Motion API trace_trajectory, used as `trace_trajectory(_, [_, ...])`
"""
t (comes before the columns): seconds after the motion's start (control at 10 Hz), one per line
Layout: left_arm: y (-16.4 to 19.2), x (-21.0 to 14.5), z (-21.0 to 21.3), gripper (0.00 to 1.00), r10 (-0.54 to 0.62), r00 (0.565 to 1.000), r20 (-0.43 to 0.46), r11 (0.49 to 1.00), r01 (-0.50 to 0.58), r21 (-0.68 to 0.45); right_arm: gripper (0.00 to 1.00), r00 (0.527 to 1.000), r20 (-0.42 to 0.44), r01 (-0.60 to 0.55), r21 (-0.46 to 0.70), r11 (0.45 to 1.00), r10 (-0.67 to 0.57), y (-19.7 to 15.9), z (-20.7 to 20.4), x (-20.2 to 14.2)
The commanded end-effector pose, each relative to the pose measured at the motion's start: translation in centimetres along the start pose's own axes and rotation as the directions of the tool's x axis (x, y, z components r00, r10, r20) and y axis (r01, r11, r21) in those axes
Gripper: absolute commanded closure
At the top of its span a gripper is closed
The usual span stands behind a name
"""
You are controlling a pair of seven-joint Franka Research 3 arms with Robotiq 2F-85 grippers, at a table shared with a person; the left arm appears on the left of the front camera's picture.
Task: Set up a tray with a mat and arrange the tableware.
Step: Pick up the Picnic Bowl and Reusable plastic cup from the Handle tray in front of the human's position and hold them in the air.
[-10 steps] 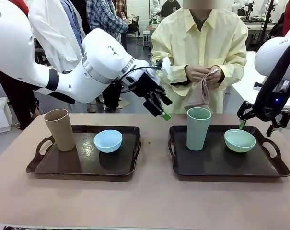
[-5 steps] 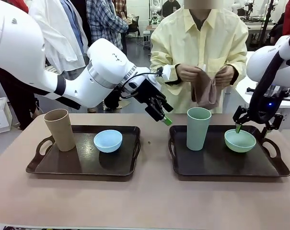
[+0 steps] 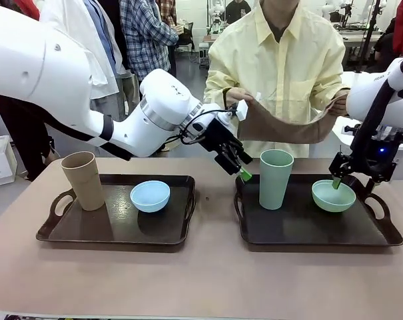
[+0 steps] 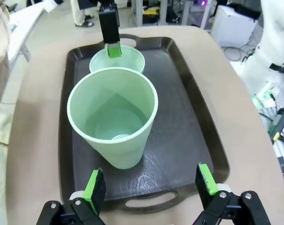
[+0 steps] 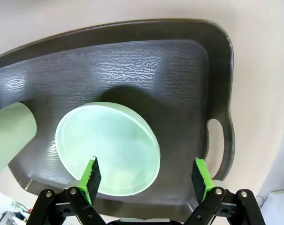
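**Green tumbler (image 4: 112,117) & green bowl (image 5: 108,147): light, hard, a bit slippy**

Both sit on the right tray (image 4: 184,117). The L gripper (image 4: 149,183) is spread wide w/ nothing in it. The green tumbler stands upright just in front of its fingers, not touching. The R gripper (image 5: 145,176) is wide & empty too. It hangs right over the near rim of the green bowl. Can't tell if a pad touches the rim.

The tumbler looks like thin hard plastic, prob. light, & it's empty inside. It's tall, so a bump could tip it. Best hold, I think: one finger each side, squeeze the wall around the middle. It gets wider toward the top, so it shd not slide down out of the pads.

The bowl is low, round & smooth. It looks wider than the R gripper's gap, so going around it won't work. Better to pinch the rim, one finger in, one out. Squeeze softly, since a thin wall may bend.

The tan tumbler (image 3: 83,180) & blue bowl (image 3: 150,196) sit on the left tray (image 3: 114,230), well away from both grippers.

A person across the table holds a brown cloth (image 3: 288,127) stretched out, above & beyond both grippers. It's soft & floppy, prob. the mat. Neither tray has a mat in it.
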State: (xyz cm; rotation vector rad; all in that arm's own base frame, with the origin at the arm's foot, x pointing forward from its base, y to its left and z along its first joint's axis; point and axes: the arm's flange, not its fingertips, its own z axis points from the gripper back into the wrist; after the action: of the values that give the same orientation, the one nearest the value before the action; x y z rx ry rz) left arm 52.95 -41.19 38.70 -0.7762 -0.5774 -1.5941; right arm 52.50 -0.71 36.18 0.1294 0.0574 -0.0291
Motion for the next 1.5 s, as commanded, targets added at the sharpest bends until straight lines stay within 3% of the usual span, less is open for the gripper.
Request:
trace_trajectory(0.0, [0.8,0.1,-0.4,0.0,0.003,1.0,0.015,1.0,-0.002,-0.027,0.0,1.0,0.001,-0.023,-0.036,0.999,0.023,-0.6,-1.2,-0.1])
trace_trajectory(1.4, [3.6,-0.2,-5.6,0.0,-0.002,0.997,0.073,0.996,-0.004,0.084,0.0,0.999,-0.021,-0.051,-0.037,0.998,0.05,0.0,-2.1,-0.2])
